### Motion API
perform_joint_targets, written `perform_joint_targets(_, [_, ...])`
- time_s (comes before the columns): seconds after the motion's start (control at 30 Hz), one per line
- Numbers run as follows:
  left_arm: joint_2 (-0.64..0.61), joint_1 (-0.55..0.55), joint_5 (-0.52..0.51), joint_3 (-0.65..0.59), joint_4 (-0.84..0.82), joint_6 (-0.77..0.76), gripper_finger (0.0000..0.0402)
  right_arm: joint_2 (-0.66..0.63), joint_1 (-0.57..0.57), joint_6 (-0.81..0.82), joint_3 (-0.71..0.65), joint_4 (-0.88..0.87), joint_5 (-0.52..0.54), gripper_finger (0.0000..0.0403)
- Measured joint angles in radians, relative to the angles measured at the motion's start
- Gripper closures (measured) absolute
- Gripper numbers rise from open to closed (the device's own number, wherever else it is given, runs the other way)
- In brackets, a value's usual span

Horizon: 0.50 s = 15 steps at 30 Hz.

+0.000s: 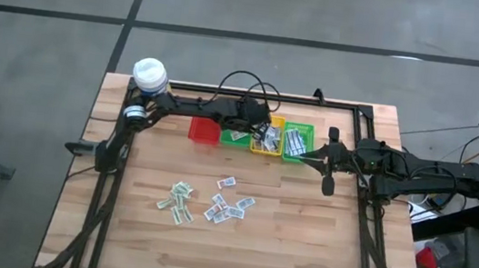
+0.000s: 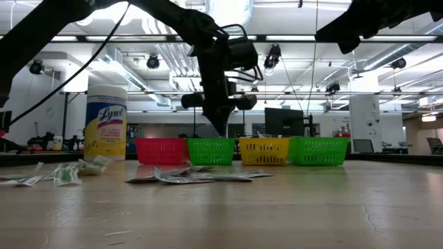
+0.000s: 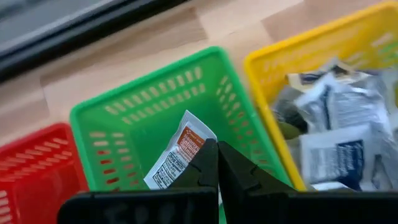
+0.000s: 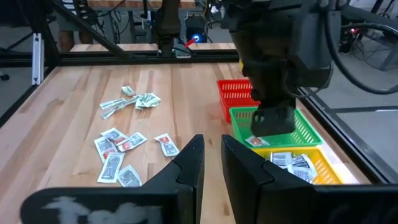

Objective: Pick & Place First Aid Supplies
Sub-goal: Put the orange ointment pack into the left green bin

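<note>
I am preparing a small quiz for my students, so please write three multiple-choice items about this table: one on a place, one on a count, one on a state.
1. Over which basket does the left end effector hang?
A. the red basket
B. the green basket beside the red one
C. the yellow basket

2. How many baskets stand in the row?
A. two
B. three
C. four

3. How are the left end effector's fingers?
A. shut
B. wide open
C. out of view

Key:
1 B: the left wrist view shows the shut fingertips above the green basket, which holds one packet, between the red basket and the yellow basket.
2 C: the low view shows red, green, yellow and a second green basket.
3 A: the two fingers meet with no gap.
</note>
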Motion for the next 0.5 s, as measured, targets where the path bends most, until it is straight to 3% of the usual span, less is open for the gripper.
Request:
perform_joint_targets(0.17, [0.0, 0.02, 0.017, -0.001, -0.057, -0.108, 0.0401, 0.0, 0.0, 0.0, 0.0, 0.0, 0.0, 0.0351])
perform_joint_targets(0.5, [-0.001, 0.041, 0.037, -0.028, -0.016, -0.161, 0.0401, 0.0, 0.0, -0.003, 0.0, 0.0, 0.0, 0.0351])
